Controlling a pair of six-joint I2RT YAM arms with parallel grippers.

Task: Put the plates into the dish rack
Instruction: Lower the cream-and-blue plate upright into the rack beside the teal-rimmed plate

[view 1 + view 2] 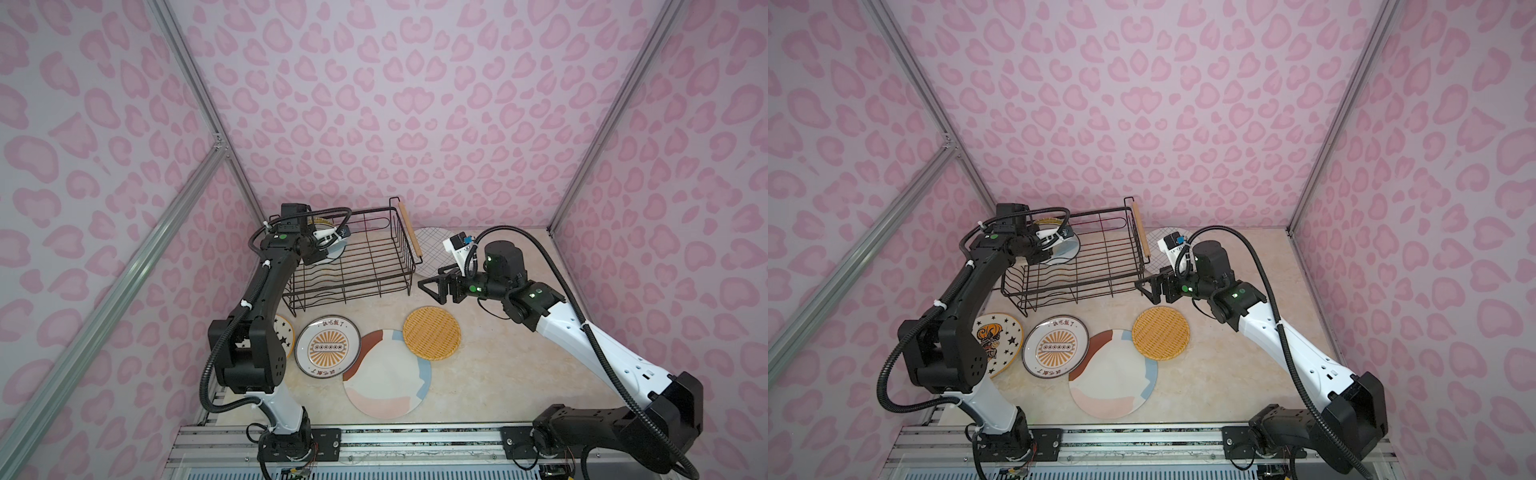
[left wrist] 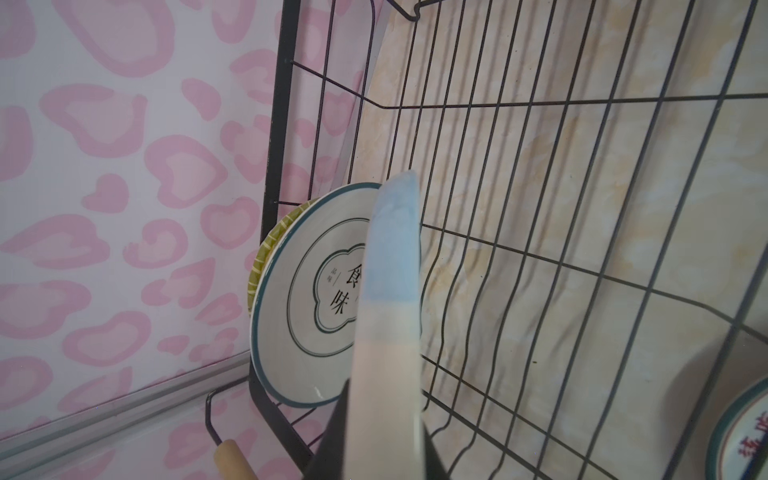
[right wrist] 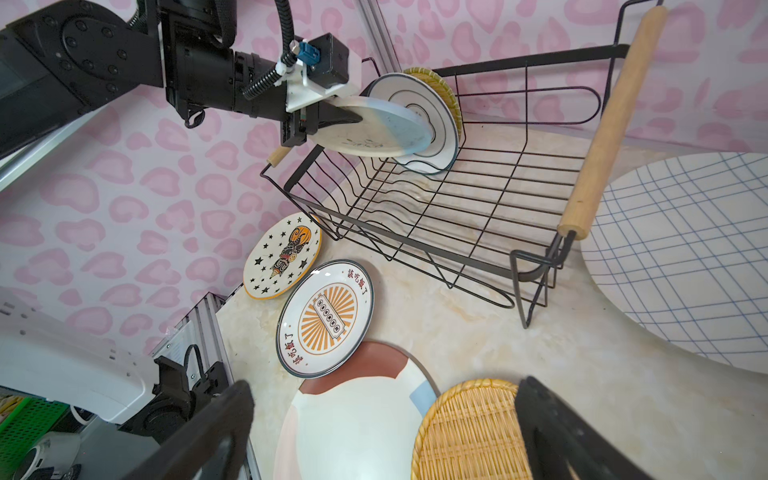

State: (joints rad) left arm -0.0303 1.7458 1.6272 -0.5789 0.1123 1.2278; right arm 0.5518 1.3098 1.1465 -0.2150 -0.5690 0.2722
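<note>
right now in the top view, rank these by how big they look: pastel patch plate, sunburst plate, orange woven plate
1. pastel patch plate, clearly largest
2. sunburst plate and orange woven plate: near alike, too close to rank

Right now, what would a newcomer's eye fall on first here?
The left gripper, clamped on a blue-and-cream plate, holding it over one end of the black wire rack beside two plates already standing there. Then the five patterned plates lying on the table, and the right gripper hanging open near the rack's wooden handle.
</note>
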